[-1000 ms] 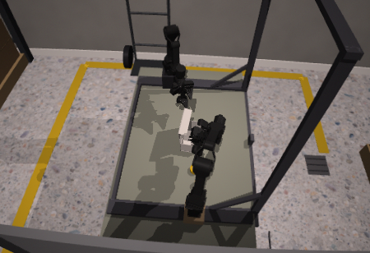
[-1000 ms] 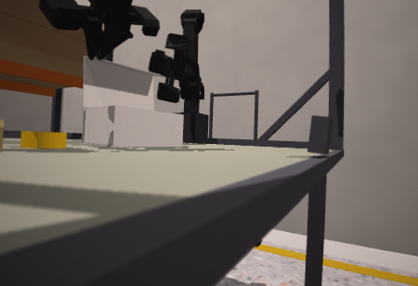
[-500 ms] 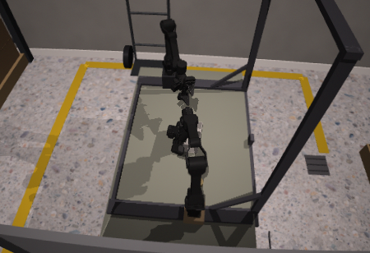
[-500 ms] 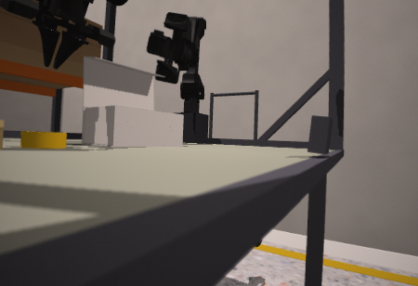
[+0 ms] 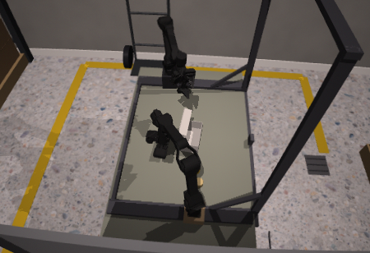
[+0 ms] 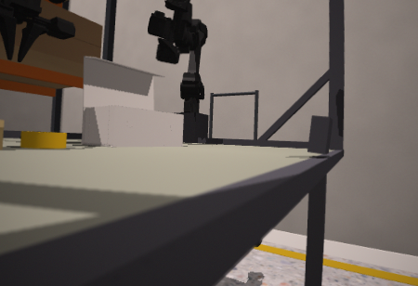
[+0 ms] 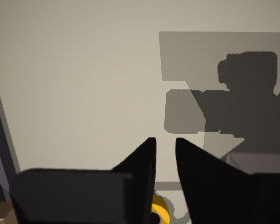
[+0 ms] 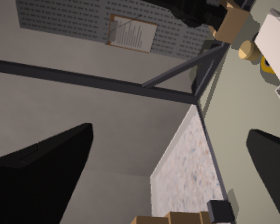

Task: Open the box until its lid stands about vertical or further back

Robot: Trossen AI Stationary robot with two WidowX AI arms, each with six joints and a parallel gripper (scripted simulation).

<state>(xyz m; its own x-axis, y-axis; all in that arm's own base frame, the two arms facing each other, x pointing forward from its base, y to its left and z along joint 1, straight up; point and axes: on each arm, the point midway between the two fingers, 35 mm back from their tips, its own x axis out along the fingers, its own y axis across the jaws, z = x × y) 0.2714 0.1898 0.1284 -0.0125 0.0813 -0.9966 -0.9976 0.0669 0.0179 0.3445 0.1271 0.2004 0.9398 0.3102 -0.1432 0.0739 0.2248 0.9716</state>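
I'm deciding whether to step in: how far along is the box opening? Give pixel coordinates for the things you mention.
Looks done: the lid [image 5: 185, 121] [image 6: 118, 95] stands up, about vertical, and the box [image 5: 196, 136] [image 6: 135, 127] sits upright.
In hand: nothing; the left gripper [image 5: 159, 144] [image 6: 15, 60] [image 7: 165, 144] is nearly shut and the right gripper [image 5: 187, 91] [image 6: 163, 38] [image 8: 170, 133] is open, both away from the lid.
Left: probably only confirming the lid's angle.
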